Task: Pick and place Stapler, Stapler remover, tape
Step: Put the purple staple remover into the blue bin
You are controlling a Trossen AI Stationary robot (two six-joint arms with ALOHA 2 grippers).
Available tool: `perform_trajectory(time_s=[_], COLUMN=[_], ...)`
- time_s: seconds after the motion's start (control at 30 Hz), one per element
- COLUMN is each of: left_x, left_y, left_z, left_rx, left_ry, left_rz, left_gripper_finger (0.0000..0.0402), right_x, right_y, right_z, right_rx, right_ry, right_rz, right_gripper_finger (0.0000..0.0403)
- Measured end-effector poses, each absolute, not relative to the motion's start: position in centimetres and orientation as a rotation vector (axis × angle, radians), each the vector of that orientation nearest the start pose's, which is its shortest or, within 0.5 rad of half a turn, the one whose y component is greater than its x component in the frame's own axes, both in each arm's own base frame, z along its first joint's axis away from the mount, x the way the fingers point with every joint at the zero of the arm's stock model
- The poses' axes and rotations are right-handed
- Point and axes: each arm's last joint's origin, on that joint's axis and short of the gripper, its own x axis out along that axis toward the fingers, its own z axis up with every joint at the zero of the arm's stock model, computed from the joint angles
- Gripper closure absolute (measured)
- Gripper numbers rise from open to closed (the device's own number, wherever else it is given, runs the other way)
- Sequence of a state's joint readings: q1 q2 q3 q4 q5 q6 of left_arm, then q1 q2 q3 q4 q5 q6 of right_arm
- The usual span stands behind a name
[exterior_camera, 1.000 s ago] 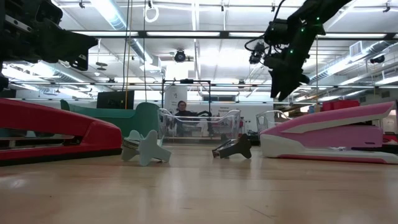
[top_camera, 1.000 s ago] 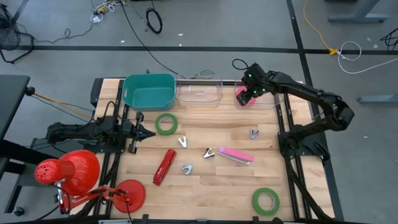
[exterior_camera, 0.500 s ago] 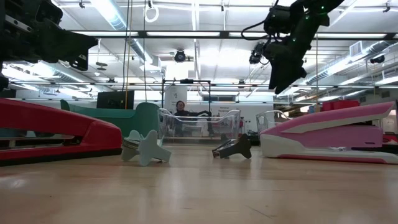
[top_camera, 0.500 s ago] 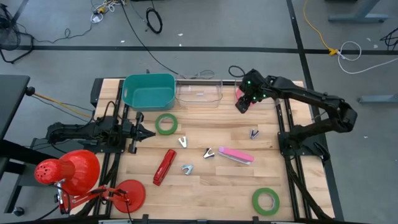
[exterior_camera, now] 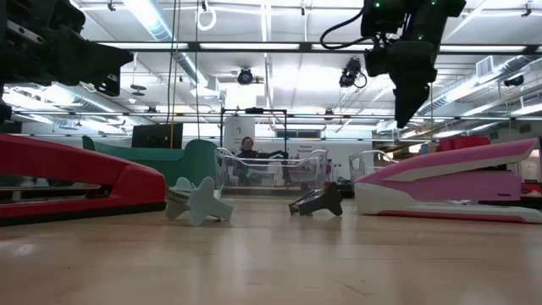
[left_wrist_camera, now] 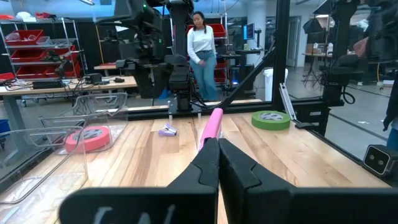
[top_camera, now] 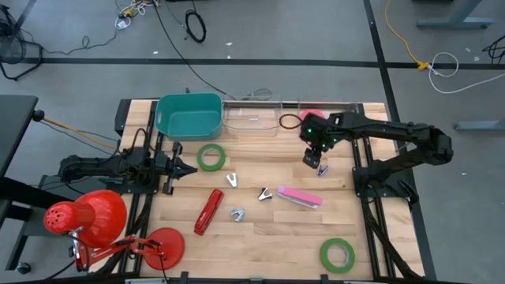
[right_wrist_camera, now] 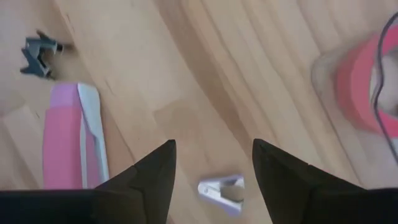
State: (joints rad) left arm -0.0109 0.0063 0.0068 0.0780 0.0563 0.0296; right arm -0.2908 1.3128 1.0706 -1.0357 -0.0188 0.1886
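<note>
Right pincer (right_wrist_camera: 213, 163) spread above staple remover (right_wrist_camera: 222, 188)

Two dark, matte-black jointed arms; the right hand (top_camera: 319, 161) has tapering black fingers (right_wrist_camera: 149, 174), green indicator lights at its wrist and a looping black cable

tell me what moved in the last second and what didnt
The right tool swung away from the clear bin holding the pink tape, toward the table's middle, and now hangs open and empty above a small staple remover. The left tool, staplers and green tapes stayed put.
</note>
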Motion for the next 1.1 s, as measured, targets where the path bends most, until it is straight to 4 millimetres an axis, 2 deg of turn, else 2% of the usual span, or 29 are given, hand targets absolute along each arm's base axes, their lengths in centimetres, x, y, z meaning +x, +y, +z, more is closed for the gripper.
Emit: perform_trajectory(time_s=[0.27,0.53,0.67,0.83,1.1], left_x=[9.7,9.7,9.7,9.7,9.7], left_y=[-0.3,-0.3,-0.3,-0.3,-0.3], left_z=[17.3,17.3,17.3,17.3,17.3], left_rx=[0.031,0.031,0.031,0.031,0.031], left_ry=[-0.08,-0.08,-0.08,-0.08,-0.08], left_rz=[-0.066,-0.066,-0.066,-0.066,-0.066], left_gripper_finger=[0.0399,0.0399,0.0399,0.0399,0.0399], right_x=[22.4,21.3,20.9,20.7,20.5], right_y=[-5.4,-4.3,-3.6,-3.0,-2.4], right_z=[26.5,26.4,26.4,26.4,26.4], right_rx=[0.276,-0.235,-0.41,-0.482,-0.498], right_ry=[1.278,1.412,1.438,1.439,1.439], right_rz=[-0.272,0.176,0.364,0.446,0.436], right_gripper_finger=[0.0191,0.0191,0.0191,0.0191,0.0191])
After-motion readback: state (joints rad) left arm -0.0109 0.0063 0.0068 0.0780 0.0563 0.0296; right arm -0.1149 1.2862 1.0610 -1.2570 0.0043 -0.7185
